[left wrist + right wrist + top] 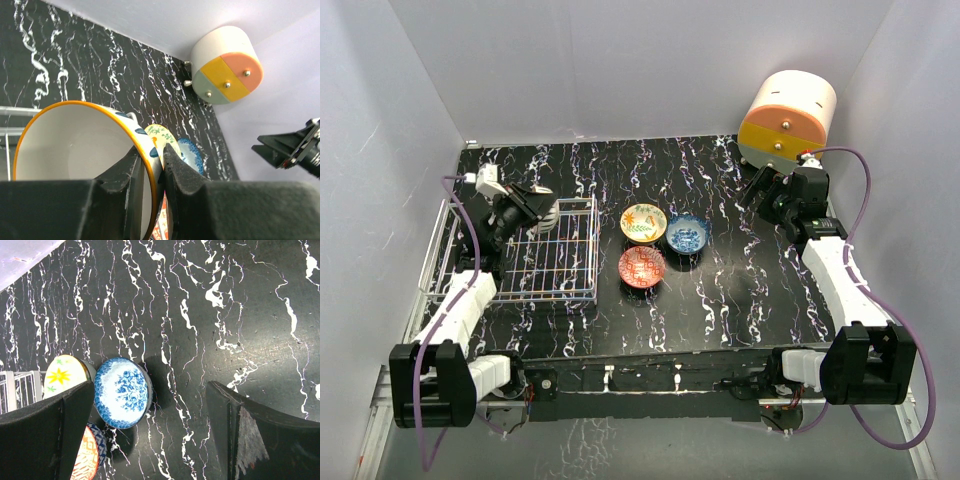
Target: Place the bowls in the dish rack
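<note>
Orange-rimmed bowl (pixel 75 145) held over dish rack (pixel 570 272)
Left end effector (pixel 162 150) pinches its rim — right end effector (pixel 767 192) gapes wide, empty.

From high above the near edge we look down over the black, white-veined table (pixel 740 290). Our left wrist camera, tight against an orange-rimmed white bowl (pixel 75 145), peers across it; the right looks obliquely down. All share the blue-flowered round bowl (pixel 688 233) (pixel 192 155) (pixel 122 392).

No legible txt, labels, brands, nos. or signs in any view.
</note>
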Robot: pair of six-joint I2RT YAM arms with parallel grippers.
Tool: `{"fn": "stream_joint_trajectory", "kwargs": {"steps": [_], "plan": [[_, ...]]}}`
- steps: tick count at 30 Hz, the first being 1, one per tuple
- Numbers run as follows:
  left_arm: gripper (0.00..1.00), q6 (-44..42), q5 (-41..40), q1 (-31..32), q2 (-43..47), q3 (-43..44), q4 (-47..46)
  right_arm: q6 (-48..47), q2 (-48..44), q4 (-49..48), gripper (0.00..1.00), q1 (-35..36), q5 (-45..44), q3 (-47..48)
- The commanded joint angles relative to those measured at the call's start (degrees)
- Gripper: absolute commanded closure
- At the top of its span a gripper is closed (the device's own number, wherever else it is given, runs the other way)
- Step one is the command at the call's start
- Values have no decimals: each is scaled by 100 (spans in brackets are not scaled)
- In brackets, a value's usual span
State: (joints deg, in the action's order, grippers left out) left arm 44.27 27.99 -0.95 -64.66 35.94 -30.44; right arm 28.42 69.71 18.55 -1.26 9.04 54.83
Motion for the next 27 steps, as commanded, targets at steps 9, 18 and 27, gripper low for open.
{"fn": "stream_joint_trajectory", "kwargs": {"steps": [9,18,27], "plan": [[100,2587,604,-274,-1132,-1130,-4130,-21,-188,-268,4,-8,20,-20],[100,3186,532,-271,-2238,-1182,-5556,-39,-132,-259,4,-9,-32,18],[100,3828,572,-274,-3583,-1250,-6962,-63,-55,-255,4,-15,-89,52]]}}
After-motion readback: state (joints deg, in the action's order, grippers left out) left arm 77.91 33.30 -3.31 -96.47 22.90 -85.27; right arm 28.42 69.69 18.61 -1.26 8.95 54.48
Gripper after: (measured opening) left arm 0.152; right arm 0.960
